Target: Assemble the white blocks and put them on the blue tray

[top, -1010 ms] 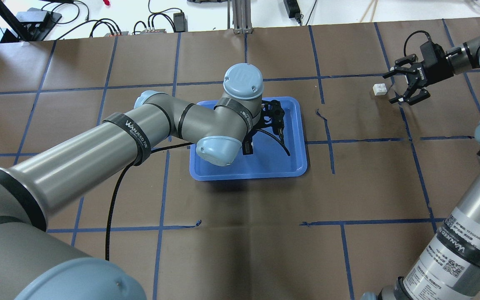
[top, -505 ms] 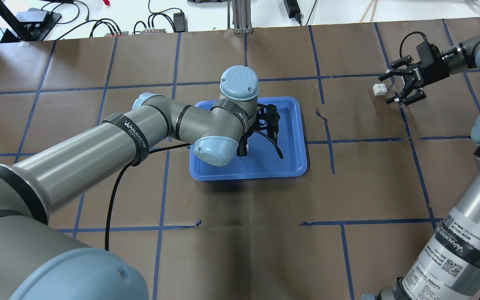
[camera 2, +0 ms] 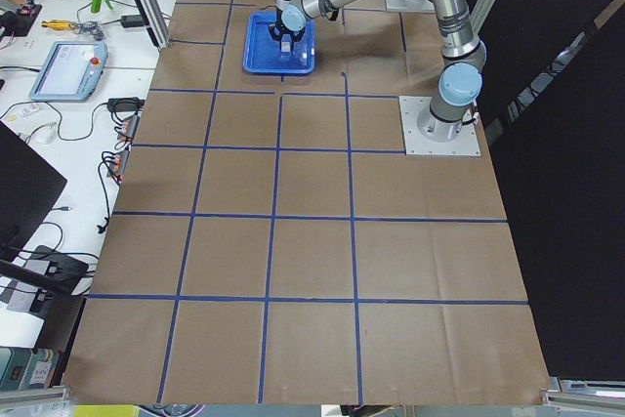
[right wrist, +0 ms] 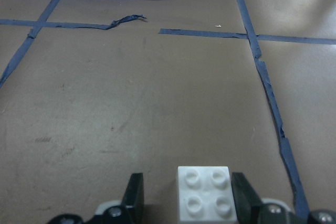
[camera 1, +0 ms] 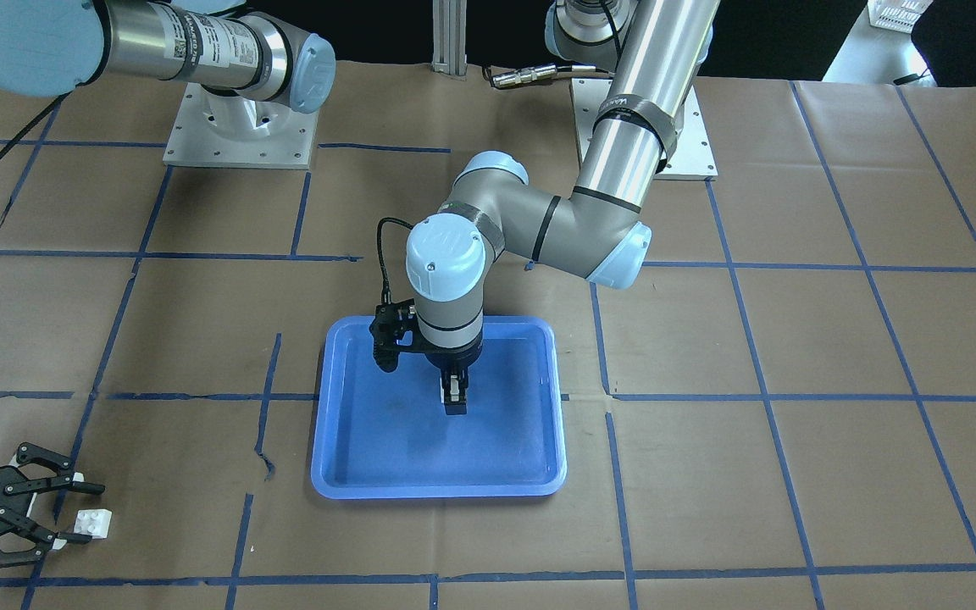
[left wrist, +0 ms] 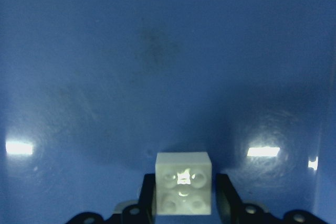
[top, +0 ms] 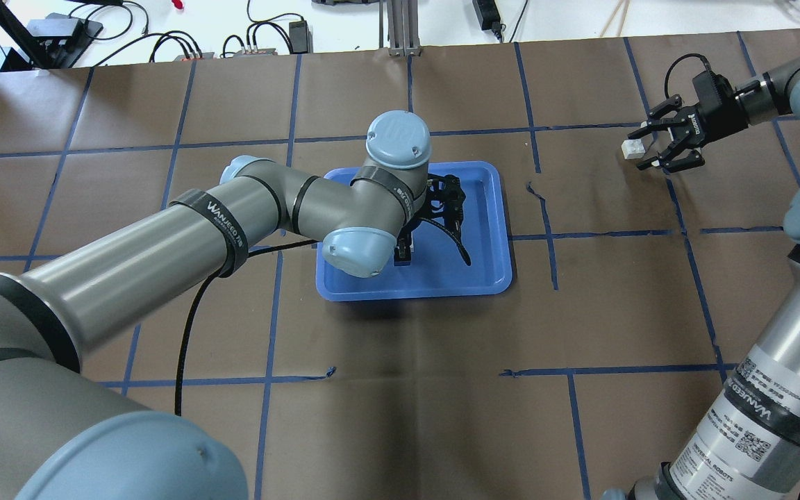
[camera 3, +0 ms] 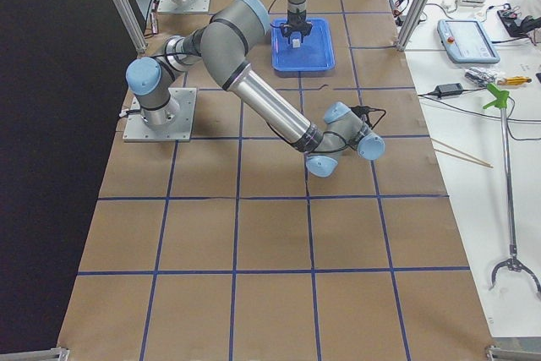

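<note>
Near the middle of the overhead view the left gripper [top: 403, 254] points down over the blue tray [top: 497, 279], and its two fingers are opening to release the white block [left wrist: 184, 190]. In the left wrist view that block sits squarely between the dark fingers [left wrist: 147, 199], with the tray's blue floor filling the rest of the frame. From the front-facing view the gripper's tip hangs low over the centre of the tray; whether the block touches the floor cannot be told. In the upper right of the overhead view the right gripper [top: 642, 148] lies low over the brown paper-covered table [top: 400, 417] with its fingers spread wide. The loose white block [top: 629, 148] rests on the table between them, studs up, well apart from the tray. In the right wrist view this block [right wrist: 203, 195] sits close against the finger at the frame's right, while a clear gap separates it from the finger [right wrist: 135, 195] at the left. Blue tape lines [right wrist: 205, 33] cross the table beyond it.
</note>
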